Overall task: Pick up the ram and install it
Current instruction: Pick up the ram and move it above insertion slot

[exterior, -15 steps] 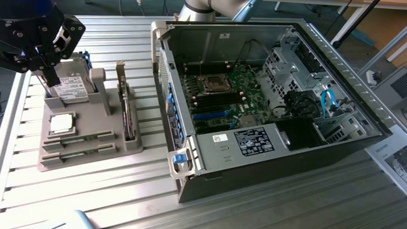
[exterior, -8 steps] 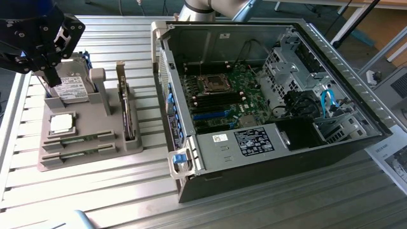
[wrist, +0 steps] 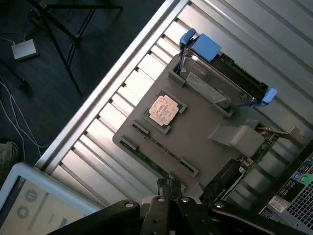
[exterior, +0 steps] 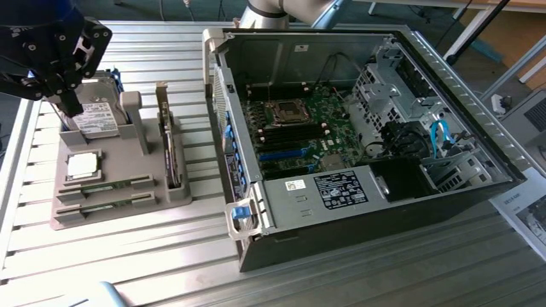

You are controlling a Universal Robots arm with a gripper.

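A ribbed metal table (exterior: 128,268) is carrying all the hardware. Past its edge, in the wrist view, a dark floor (wrist: 73,54) is showing with loose cables, tripod legs (wrist: 58,24) and a small white box (wrist: 24,49). A lit screen (wrist: 29,205) at the wrist view's lower left and a printed sheet (exterior: 530,220) at the table's edge on the exterior view's right are both being cut off by the frame. The black gripper (exterior: 66,109) (wrist: 168,188) is hanging over the hard-drive end of the grey holder (exterior: 128,211) and covering part of it; whether it is clenched or released cannot be told, and nothing is visibly being held. The holder is sitting near the table's edge on the exterior view's left. It is carrying a hard drive (exterior: 96,118) in a blue caddy along 1 edge, a square processor (exterior: 83,165) in the middle and a card (exterior: 173,153) standing upright along the side facing the computer case (exterior: 341,224). The ram (exterior: 107,189) (wrist: 156,149) is sitting edge-up in the 2 narrow slots along the holder's edge farthest from the hard drive, only thin green strips showing, well apart from the gripper. The case is lying open just beside the holder, exposing a green motherboard (exterior: 298,128) and blue cables (exterior: 439,137).
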